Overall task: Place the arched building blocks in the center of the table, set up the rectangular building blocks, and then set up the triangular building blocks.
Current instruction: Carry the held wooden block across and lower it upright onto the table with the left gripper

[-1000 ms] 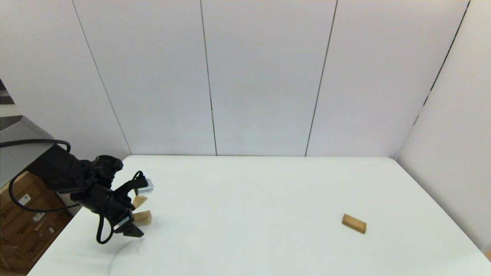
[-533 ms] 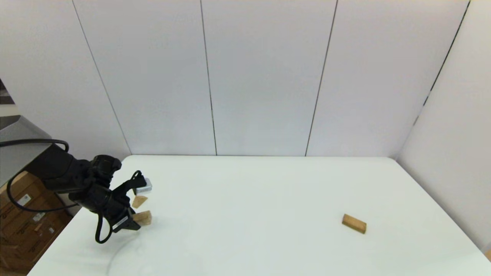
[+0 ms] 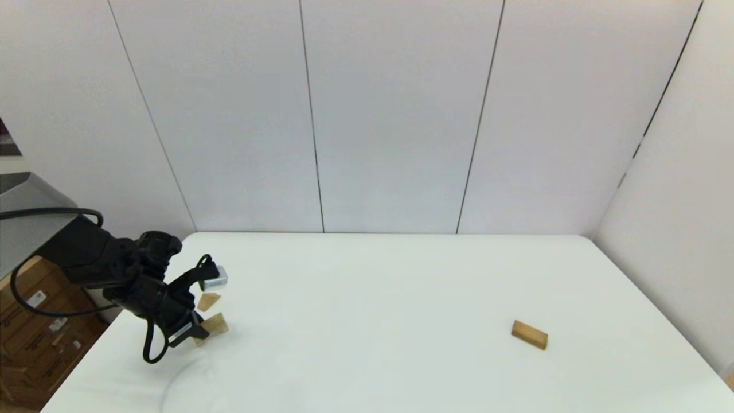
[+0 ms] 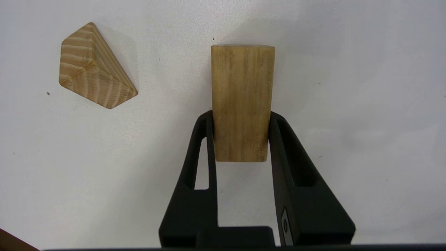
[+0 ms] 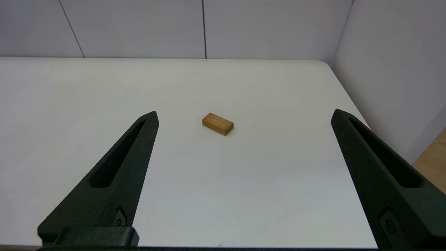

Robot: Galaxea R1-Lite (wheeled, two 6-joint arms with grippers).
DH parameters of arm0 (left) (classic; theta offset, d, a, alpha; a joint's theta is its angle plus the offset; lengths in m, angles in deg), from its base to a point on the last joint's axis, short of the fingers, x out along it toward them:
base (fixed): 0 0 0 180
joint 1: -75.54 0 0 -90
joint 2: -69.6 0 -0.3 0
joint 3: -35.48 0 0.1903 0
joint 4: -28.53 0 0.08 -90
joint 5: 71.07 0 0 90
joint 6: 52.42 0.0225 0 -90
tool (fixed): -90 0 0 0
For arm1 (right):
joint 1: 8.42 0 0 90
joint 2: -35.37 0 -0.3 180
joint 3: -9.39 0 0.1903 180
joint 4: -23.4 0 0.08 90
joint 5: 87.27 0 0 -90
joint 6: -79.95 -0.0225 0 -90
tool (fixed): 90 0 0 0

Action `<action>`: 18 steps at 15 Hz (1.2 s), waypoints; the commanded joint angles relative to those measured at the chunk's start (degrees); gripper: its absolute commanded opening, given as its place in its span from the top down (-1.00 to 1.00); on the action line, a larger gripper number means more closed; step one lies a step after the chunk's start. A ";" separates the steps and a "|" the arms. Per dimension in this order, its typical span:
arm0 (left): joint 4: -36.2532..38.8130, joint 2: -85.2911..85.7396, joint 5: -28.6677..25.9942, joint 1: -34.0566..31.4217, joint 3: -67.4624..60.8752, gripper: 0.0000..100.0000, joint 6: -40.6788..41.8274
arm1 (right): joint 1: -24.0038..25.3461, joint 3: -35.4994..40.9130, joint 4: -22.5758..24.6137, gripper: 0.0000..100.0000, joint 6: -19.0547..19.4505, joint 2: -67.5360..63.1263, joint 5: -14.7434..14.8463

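Wood of a light tone makes up the arched building blocks [image 4: 241, 103], which are clamped between the jaws of the left gripper [image 4: 240, 134] near the worktop's [image 3: 373, 298] left edge, at about 9 o'clock. In the left wrist view the two black fingers [image 4: 204, 153] are seen pressed against the block's long sides, with its far end projecting beyond the tips; the curved hollow is not shown there. In the head view the block [image 3: 213, 325] appears tilted, possibly with one end raised off the surface, though this cannot be confirmed. The triangular building blocks [image 4: 94, 66] are seen lying just beside it, apart from it, striped grain visible on the faces [image 3: 208, 300]. The rectangular building blocks [image 3: 529, 334] are found lying flat well apart, toward 3 o'clock on the worktop. The right gripper [image 5: 244, 116] is held back from that slab [image 5: 217, 123], with its jaws spread wide and nothing between them.
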 commanded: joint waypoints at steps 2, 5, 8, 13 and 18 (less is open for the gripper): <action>-0.46 2.51 -0.34 9.74 5.89 1.00 -0.07 | 0.01 -0.02 0.00 -1.00 0.00 -0.07 -0.01; -0.64 -0.48 -0.08 20.99 13.27 1.00 -1.48 | 0.01 -0.02 0.00 -1.00 0.00 -0.07 -0.01; -4.94 -3.46 -0.08 29.52 20.04 1.00 -2.53 | 0.01 -0.02 0.00 -1.00 0.00 -0.07 -0.01; -10.65 -4.34 -0.16 39.54 21.71 1.00 -3.41 | 0.01 -0.02 0.00 -1.00 0.00 -0.07 -0.01; -10.48 -5.75 -0.08 45.25 20.30 1.00 -6.22 | 0.01 0.07 0.00 -1.00 0.00 -0.07 -0.01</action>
